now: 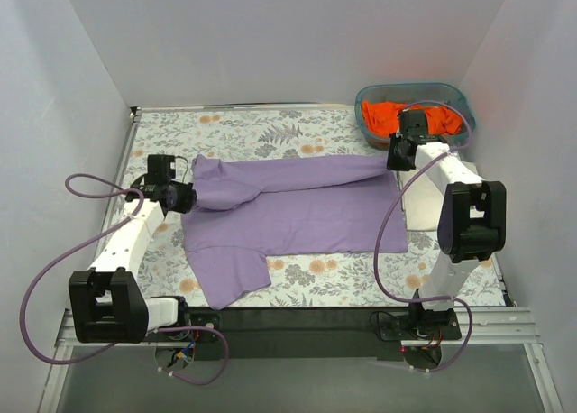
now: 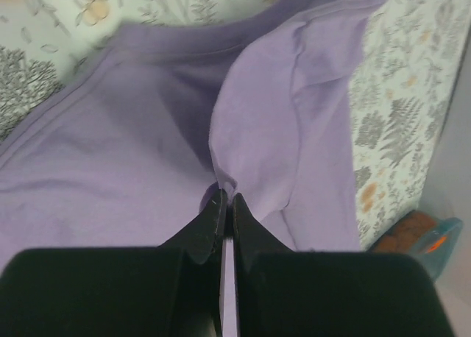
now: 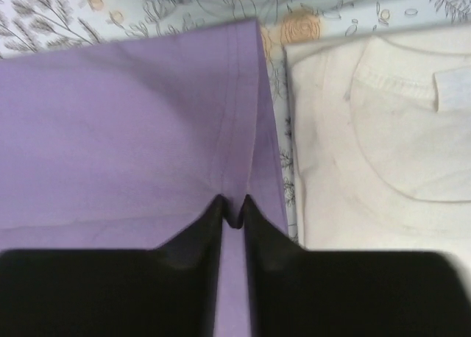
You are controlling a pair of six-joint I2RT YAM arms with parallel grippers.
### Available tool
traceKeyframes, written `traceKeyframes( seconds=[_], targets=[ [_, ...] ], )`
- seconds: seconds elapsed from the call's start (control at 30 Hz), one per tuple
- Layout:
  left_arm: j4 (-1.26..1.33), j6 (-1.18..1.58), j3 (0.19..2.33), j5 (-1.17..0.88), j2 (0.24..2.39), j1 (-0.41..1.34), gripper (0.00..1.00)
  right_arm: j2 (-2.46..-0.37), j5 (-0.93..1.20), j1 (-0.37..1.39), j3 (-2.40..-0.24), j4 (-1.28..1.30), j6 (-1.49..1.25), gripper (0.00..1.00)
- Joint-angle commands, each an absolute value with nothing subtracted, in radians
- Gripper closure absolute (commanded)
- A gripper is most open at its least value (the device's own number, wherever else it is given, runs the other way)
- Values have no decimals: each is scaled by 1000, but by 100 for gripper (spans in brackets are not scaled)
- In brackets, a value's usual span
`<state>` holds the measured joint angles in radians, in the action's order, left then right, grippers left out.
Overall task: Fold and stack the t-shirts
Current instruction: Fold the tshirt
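The lavender t-shirt [image 1: 297, 215] lies spread across the floral tablecloth, its far half folded toward the near side. My left gripper [image 1: 185, 197] is shut on the shirt's left end; the left wrist view shows a pinch of purple cloth [image 2: 294, 116] between the fingertips [image 2: 227, 201]. My right gripper [image 1: 397, 158] is shut on the shirt's right hem [image 3: 243, 116], near the hem's stitching [image 3: 232, 212]. The cream-white folded t-shirt [image 3: 383, 146] lies just right of that hem, mostly hidden under my right arm in the top view [image 1: 416, 206]. The orange t-shirt [image 1: 388, 117] sits in the basket.
The teal plastic basket [image 1: 455, 97] stands at the back right corner, just behind my right gripper. The floral tablecloth [image 1: 270, 129] covers the table. White walls enclose the left, back and right sides. The table's near edge is a dark rail [image 1: 297, 327].
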<state>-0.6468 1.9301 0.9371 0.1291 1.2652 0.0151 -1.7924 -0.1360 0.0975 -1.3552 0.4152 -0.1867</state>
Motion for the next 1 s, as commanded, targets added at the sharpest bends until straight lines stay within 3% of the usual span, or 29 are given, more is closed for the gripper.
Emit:
traceKeyframes(
  seconds=[0.0, 0.07, 0.13, 0.17, 0.27, 0.37, 0.6, 0.8, 0.97],
  targets=[
    [-657, 1988, 870, 106, 1203, 9, 98, -1764, -175, 89, -1327, 452, -251, 75],
    [-647, 1987, 854, 112, 1183, 9, 83, -1756, -173, 90, -1315, 465, -279, 59],
    [-649, 1976, 857, 146, 1174, 9, 73, -1741, -169, 91, -1313, 479, -302, 51],
    [-647, 1967, 864, 162, 1163, 9, 58, -1729, -151, 89, -1315, 480, -307, 43],
    [-618, 1866, 900, 235, 1146, 9, 36, -1701, -88, 90, -1316, 480, -307, 34],
    [-577, 1708, 952, 267, 1175, 9, 23, -1689, -8, 95, -1324, 471, -302, 34],
    [-347, 1386, 1064, 203, 1440, 5, 23, -1686, 124, 155, -1318, 422, -252, 36],
    [-288, 1316, 1262, 111, 1701, 2, 24, -1736, 126, 158, -1324, 402, -199, 39],
    [-244, 1318, 1347, 84, 1850, -31, 33, -1796, 189, 158, -1354, 370, -224, 40]
  ],
)
